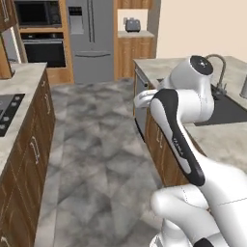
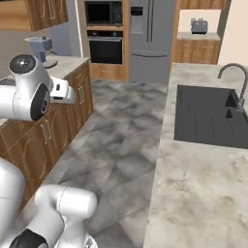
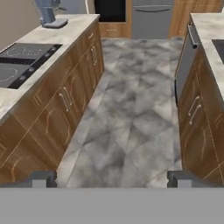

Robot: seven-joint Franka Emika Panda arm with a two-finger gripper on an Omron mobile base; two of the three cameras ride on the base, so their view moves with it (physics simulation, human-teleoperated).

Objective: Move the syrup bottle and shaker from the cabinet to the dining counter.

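The jaws (image 3: 112, 178) stood wide apart and empty, their two dark tips rising at the bottom of the hand view with nothing but the grey marbled floor (image 3: 131, 109) between and beyond them. The hand looked straight down the aisle, with the low wooden cabinets (image 3: 61, 105) of the wall run on one side and the side of the dining desk (image 2: 203, 193) on the other. That desk lay close on the robot's right, its mottled top bare apart from the inset sink (image 2: 206, 116), the curved faucet (image 2: 235, 80) and a grey cylindrical object beyond the sink; the basin looked empty. Neither the syrup bottle nor the shaker could be made out anywhere, so their position relative to the jaws could not be told. A corner of a wall-hung wooden cabinet (image 2: 34, 13) showed high on the robot's left in the right base view, and by my judgement the pickup would lie up and to the left of the hand, well above its present line of sight. The task looked barely begun.
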